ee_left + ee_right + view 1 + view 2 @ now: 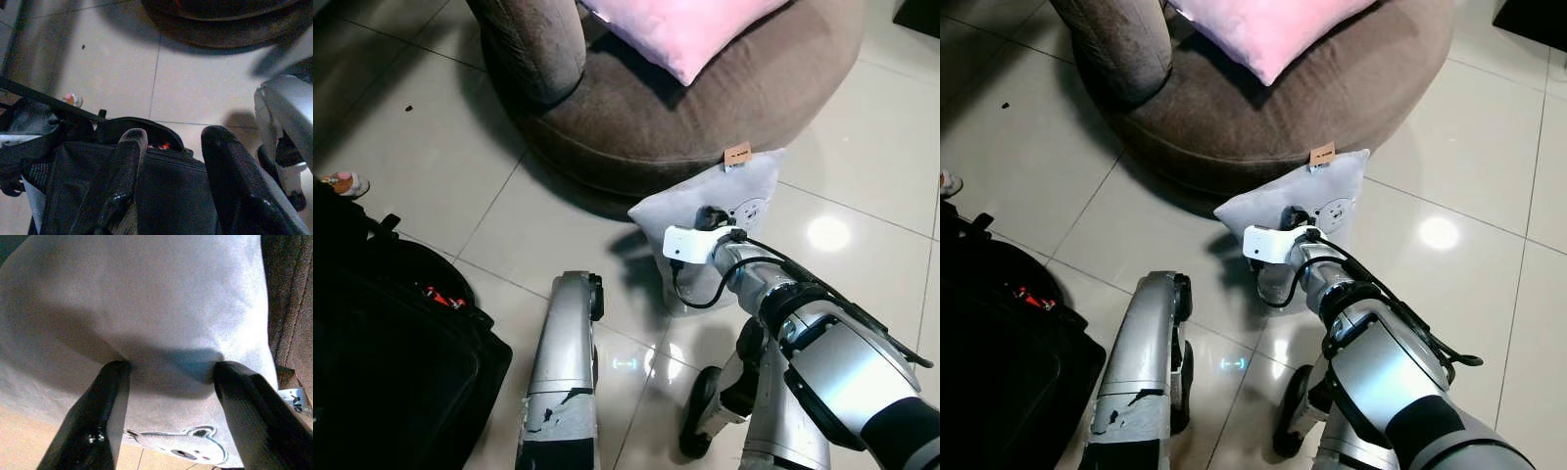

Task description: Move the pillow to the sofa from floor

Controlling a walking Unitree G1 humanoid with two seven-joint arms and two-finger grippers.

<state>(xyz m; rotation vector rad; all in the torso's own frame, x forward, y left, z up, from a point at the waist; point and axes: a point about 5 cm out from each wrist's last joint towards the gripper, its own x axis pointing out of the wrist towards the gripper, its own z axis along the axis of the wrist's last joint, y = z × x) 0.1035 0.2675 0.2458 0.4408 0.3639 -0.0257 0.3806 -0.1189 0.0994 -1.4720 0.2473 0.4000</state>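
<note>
Sitting at the top of the head views: brown round sofa, carrying a pink pillow on its seat. Spreading beneath the sofa: glossy tiled floor. Lying well off from the sofa's front, beside the left arm: black bag. Leaning upright against the sofa's front edge, bottom resting on the floor: grey pillow with a small bear print and a tan tag. Pressing into that grey pillow just below the sofa's rim: right claw, fingers spread wide against the fabric. Hanging idle away from the sofa, over the bag: left claw, fingers parted, holding nothing.
</note>
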